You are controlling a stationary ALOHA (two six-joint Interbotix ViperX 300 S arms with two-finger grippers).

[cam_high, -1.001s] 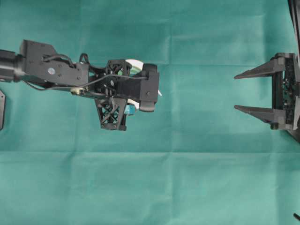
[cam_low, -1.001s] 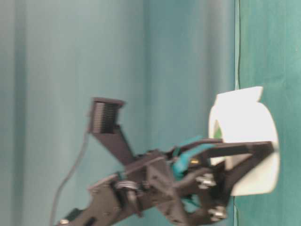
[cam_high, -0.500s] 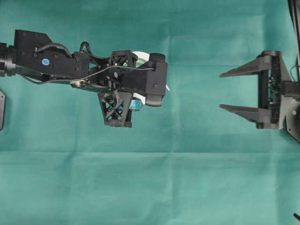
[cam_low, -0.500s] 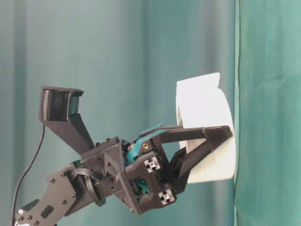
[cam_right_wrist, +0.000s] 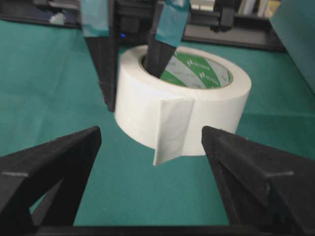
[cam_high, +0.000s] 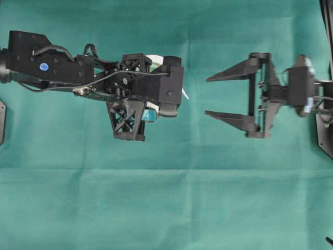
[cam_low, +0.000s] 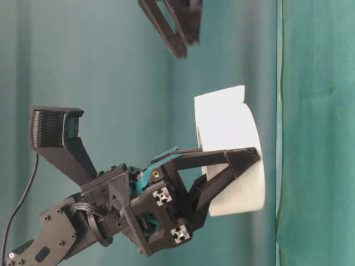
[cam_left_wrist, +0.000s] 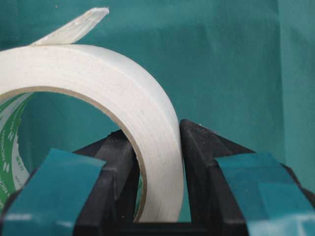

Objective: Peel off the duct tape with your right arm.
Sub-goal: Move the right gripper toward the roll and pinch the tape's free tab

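My left gripper holds the duct tape by its wall: one teal-taped finger sits inside the core, the other outside, jaws pinched narrow on the white band. From the table-level view the roll is lifted clear of the green cloth, standing on edge in my grip. In my left wrist view the loose strip peels away from the roll at about 11 o'clock, and the green print of the inner core shows at 9 o'clock.

My right gripper has its jaws spread wide and holds nothing. In the overhead view it lies at 3 o'clock from the roll, near it but apart, both pointed black fingers aimed toward it. In my right wrist view the two black fingers frame the roll from 7 and 5 o'clock, and the loose strip hangs down the roll's near face, straight between them, untouched.

The bench is covered by a green cloth with fold creases running across it. In the table-level view the same green cloth fills only the right side. A black fixture pokes in at the overhead view's 9 o'clock edge.
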